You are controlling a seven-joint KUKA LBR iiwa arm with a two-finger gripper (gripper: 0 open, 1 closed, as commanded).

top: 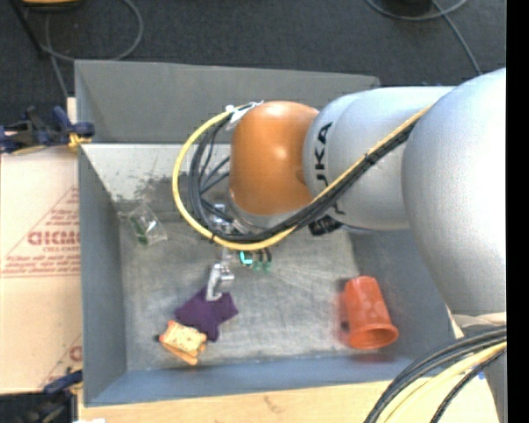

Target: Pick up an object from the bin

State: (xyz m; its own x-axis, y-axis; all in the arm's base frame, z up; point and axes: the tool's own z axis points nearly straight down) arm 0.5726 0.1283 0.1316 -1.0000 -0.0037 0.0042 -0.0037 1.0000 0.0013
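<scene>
My gripper (218, 282) hangs below the orange wrist cover, its visible fingertip just above the upper edge of a purple cloth-like piece (206, 314) on the bin floor near the front. A small yellow-orange block (182, 341) that looks like a toy sandwich lies against the purple piece's lower left. A small green-and-white thing (257, 260) sits just right of the gripper, partly under the arm.
An orange plastic cup (367, 314) lies on its side at the bin's front right. A clear plastic piece with green inside (145, 226) rests near the left wall. The arm and its cables cover the bin's middle and right.
</scene>
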